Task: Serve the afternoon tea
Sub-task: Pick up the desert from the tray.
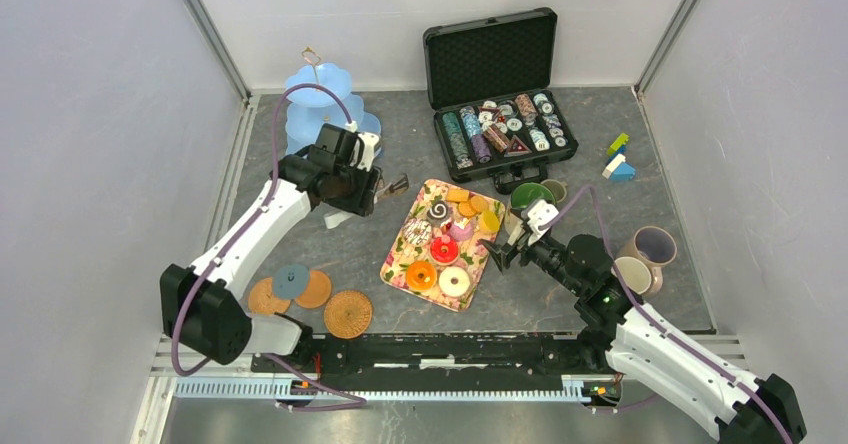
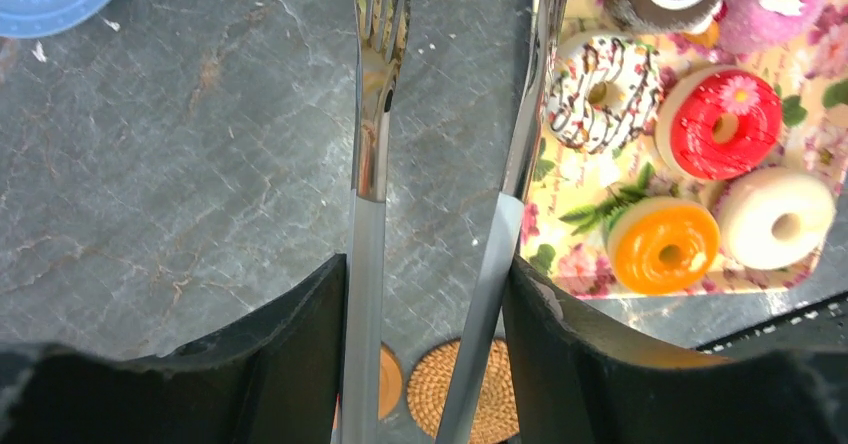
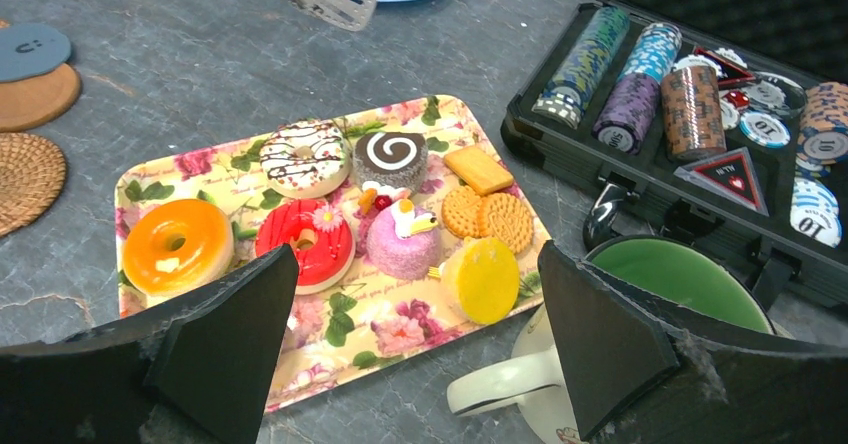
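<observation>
The left gripper [image 2: 425, 269] pinches a pair of metal tongs [image 2: 372, 114], their tips over bare table [image 2: 200, 164] just beside the tray [image 3: 390, 339] of cakes [image 3: 390, 159] mid-table. Swinging in low, they could catch the rim and shove everything. The right gripper [image 3: 418, 254], spread wide and empty, might clip the green mug [image 3: 680, 274] by its finger. A squeezed striped donut [image 2: 600, 89] may pop free.

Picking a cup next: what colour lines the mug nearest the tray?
Green; the mug shows best in the right wrist view.
</observation>
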You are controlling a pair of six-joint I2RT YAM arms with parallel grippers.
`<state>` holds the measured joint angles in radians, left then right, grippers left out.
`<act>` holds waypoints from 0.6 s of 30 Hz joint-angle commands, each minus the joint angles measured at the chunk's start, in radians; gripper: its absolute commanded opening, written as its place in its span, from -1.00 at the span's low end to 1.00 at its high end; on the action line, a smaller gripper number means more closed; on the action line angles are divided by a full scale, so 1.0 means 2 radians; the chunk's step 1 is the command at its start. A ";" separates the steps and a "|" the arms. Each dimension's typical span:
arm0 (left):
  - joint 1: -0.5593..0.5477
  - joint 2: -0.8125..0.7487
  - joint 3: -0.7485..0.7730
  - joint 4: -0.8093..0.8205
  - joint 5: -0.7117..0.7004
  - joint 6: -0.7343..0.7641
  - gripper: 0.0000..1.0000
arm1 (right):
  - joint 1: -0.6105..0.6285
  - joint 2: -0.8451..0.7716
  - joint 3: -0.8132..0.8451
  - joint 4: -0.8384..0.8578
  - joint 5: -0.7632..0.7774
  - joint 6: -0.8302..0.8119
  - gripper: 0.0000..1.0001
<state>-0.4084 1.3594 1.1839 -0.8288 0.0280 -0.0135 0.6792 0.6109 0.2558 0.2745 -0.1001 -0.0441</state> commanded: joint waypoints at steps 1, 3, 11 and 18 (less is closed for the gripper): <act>-0.017 -0.031 0.028 -0.056 0.016 -0.043 0.22 | 0.002 0.005 0.017 0.001 0.036 -0.006 0.96; -0.028 -0.041 0.030 -0.069 0.013 -0.052 0.21 | 0.002 0.010 0.019 -0.003 0.044 -0.007 0.96; -0.115 -0.055 0.053 -0.127 -0.030 -0.099 0.21 | 0.002 0.027 0.025 -0.015 0.073 -0.012 0.96; -0.205 -0.022 0.095 -0.170 -0.127 -0.132 0.20 | 0.002 0.027 0.023 -0.016 0.085 -0.015 0.96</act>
<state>-0.7528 1.2873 1.3014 -1.1179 -0.0879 -0.1955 0.6788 0.6678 0.2581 0.2249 0.0349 -0.0586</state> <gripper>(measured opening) 0.608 0.978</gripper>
